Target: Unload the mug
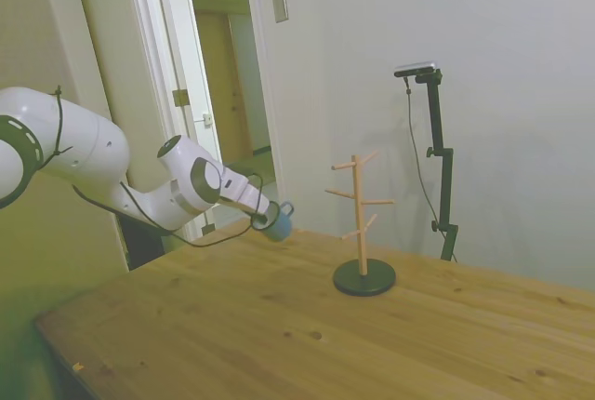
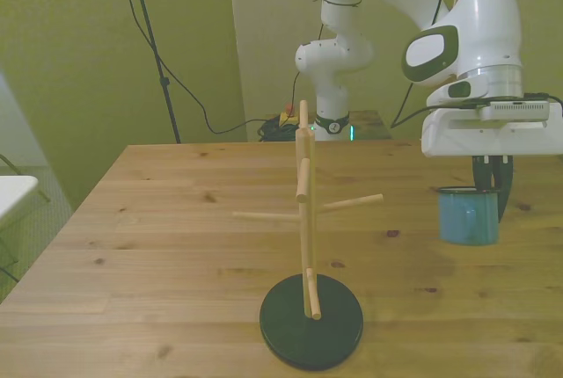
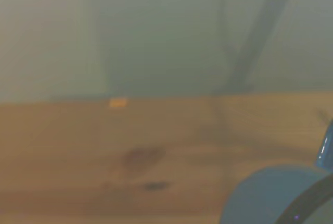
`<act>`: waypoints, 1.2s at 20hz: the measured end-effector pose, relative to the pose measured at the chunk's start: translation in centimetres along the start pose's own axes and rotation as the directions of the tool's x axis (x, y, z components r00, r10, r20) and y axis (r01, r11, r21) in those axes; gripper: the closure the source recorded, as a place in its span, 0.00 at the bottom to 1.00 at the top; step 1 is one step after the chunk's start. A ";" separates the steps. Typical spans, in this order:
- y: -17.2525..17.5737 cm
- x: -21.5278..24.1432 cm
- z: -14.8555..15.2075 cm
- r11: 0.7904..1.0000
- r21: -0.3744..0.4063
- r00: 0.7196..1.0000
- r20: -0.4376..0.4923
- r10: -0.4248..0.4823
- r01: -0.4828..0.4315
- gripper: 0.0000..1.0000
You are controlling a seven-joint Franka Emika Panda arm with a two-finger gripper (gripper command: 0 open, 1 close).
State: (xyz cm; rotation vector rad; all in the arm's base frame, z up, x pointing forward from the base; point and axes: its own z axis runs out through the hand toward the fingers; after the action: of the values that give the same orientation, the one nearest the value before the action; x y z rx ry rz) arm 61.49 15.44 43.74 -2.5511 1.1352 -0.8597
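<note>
Mug (image 2: 468, 217) tilted, mouth up, rim clamped in the closed pincer (image 2: 490, 186), well apart from peg stand (image 2: 306, 246)

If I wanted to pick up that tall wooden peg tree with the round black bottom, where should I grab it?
Probably the bare upright wooden post of the peg stand, between its lowest peg and the side pegs. Come in level from the front view's left, where nothing stands. The pegs stick out at angles and would likely slip. The gripper already holds the small blue-teal mug.
</note>
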 end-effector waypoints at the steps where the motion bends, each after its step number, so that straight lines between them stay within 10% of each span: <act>1: 0.5 -0.7 -0.6 0.999 -0.038 0.999 0.042 -0.017 0.019 1.00; 12: 13.3 7.5 -3.8 0.935 -0.346 0.957 0.290 0.025 0.081 1.00; 24: 16.7 7.6 1.5 0.921 -0.386 0.954 0.295 0.062 0.059 1.00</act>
State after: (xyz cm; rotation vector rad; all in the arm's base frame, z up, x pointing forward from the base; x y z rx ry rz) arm 56.34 -1.49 38.78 -2.8612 1.3131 -0.2332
